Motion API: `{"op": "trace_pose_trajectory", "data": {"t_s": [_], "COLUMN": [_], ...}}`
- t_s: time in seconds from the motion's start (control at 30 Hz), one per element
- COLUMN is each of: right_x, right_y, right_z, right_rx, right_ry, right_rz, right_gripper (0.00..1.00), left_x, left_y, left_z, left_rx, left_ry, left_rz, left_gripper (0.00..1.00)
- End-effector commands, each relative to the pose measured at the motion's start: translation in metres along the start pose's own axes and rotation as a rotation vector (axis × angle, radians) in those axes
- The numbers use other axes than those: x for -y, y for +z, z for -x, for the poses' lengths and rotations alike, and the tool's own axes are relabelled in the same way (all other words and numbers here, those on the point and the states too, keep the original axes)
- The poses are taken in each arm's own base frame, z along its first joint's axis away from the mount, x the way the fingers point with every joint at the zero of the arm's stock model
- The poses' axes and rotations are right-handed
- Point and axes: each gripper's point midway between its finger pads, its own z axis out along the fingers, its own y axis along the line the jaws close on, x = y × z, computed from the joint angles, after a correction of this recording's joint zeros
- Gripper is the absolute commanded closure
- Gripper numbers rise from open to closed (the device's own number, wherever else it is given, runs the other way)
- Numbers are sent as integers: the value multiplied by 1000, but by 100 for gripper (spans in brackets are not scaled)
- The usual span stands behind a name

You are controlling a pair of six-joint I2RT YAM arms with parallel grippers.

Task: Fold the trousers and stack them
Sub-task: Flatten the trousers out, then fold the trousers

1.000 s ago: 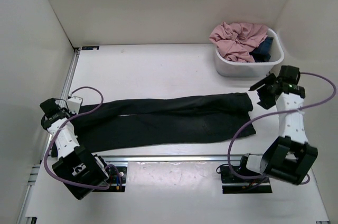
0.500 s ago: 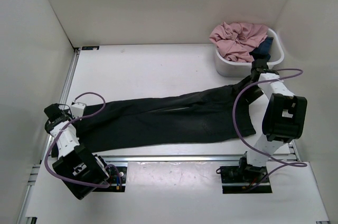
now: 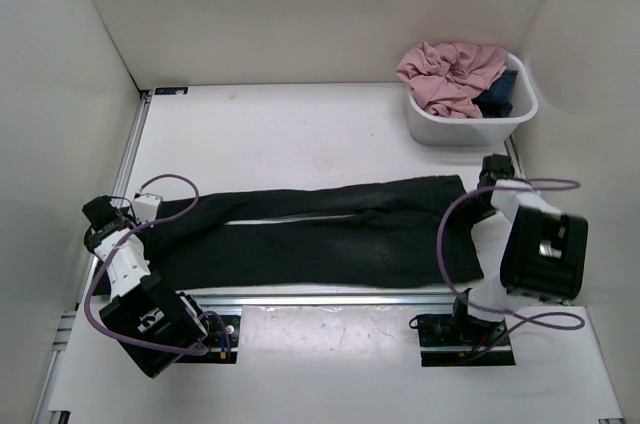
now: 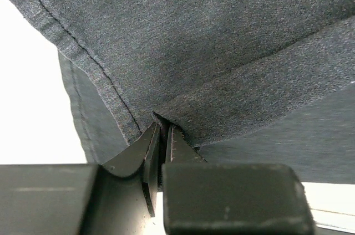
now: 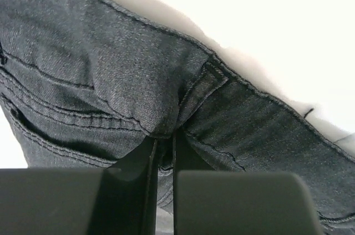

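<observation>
The black trousers (image 3: 320, 234) lie stretched left to right across the table's near half, legs to the left and waist to the right. My left gripper (image 3: 133, 216) is shut on the leg ends; in the left wrist view its fingers (image 4: 148, 152) pinch a fold of the dark cloth (image 4: 222, 52). At the waist end my right gripper (image 3: 487, 184) is shut on the trousers, and the right wrist view has the jaws pressed together around a bunch of seamed cloth (image 5: 122, 80).
A white tub (image 3: 470, 124) stands at the back right with a pink garment (image 3: 450, 72) and a small dark blue garment (image 3: 497, 94) in it. Walls close the table on the left, back and right. A metal rail (image 3: 330, 299) runs along the near edge.
The right gripper came down onto the waist end and shut on it; it was open before. The trousers have been drawn straighter. The left gripper stays shut on the leg ends.
</observation>
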Motion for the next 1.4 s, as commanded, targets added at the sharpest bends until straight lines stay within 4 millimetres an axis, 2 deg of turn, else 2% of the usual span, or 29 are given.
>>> {"op": "trace_pose_trajectory", "data": {"t_s": [0.0, 0.03, 0.07, 0.1, 0.13, 0.17, 0.23, 0.27, 0.3, 0.4, 0.43, 0.5, 0.53, 0.57, 0.67, 0.73, 0.8, 0.9, 1.1, 1.17, 1.2, 1.23, 1.33, 1.37], "right_x": [72, 85, 84, 88, 94, 90, 79, 72, 54, 30, 12, -7, -13, -30, -42, -42, -41, -28, 0, 5, 7, 9, 9, 5], "right_y": [-7, -9, -19, -25, -32, -43, -62, -69, -89, -105, -107, -102, -87, -88, -60, -41, -32, -13, 27, 34, 36, 39, 40, 37], "right_z": [-58, -66, -65, -66, -69, -58, -39, -27, -4, 23, 38, 46, 46, 52, 52, 39, 33, 20, 15, 12, 11, 10, 12, 17], "right_rx": [-127, -129, -93, -75, -66, 2, 102, 146, 230, 280, 280, 246, 199, 205, 147, 84, 60, 20, -9, -26, -32, -40, -34, -24], "right_ry": [109, 136, 146, 179, 192, 202, 183, 166, 115, -6, -26, -53, -62, -74, -69, -67, -79, -88, -78, -78, -78, -78, -89, -99], "right_rz": [-179, -203, -174, -181, -197, -157, -105, -92, -47, -78, -80, -66, -98, -70, -112, -143, -155, -190, -307, -330, -339, -350, -354, -355], "right_gripper": [100, 96, 89, 78, 53, 43, 31, 30, 30, 28, 27, 27, 27, 27, 24, 24, 24, 24, 24, 34, 42, 58, 81, 94], "left_x": [-9, -9, -8, -10, -10, -11, -10, -10, -11, -11, -10, -11, -11, -10, -10, -13, -14, -14, -15, -19, -19, -18, -24, -27], "left_y": [-8, -8, -8, -9, -9, -9, -8, -8, -8, -6, -4, -4, -4, -2, -2, -3, -4, -4, -3, -5, -5, -4, -5, -7], "left_z": [6, 6, 7, 11, 11, 15, 20, 20, 24, 27, 26, 28, 28, 27, 27, 30, 28, 28, 30, 31, 31, 30, 35, 37], "left_rx": [21, 21, 28, 42, 42, 51, 70, 70, 83, 92, 86, 85, 85, 79, 73, 79, 72, 72, 72, 69, 69, 63, 71, 77], "left_ry": [6, 6, 6, 7, 7, 7, 19, 19, 19, 28, 26, 26, 26, 25, 33, 34, 25, 25, 15, 16, 16, 15, 17, 9], "left_rz": [34, 34, 28, 28, 28, 23, 4, 4, -3, -21, -29, -31, -31, -38, -35, -28, -22, -22, -23, -9, -9, -16, -6, 0], "left_gripper": [86, 86, 86, 86, 86, 86, 86, 86, 86, 86, 86, 86, 86, 86, 86, 86, 86, 86, 86, 86, 86, 86, 86, 86]}}
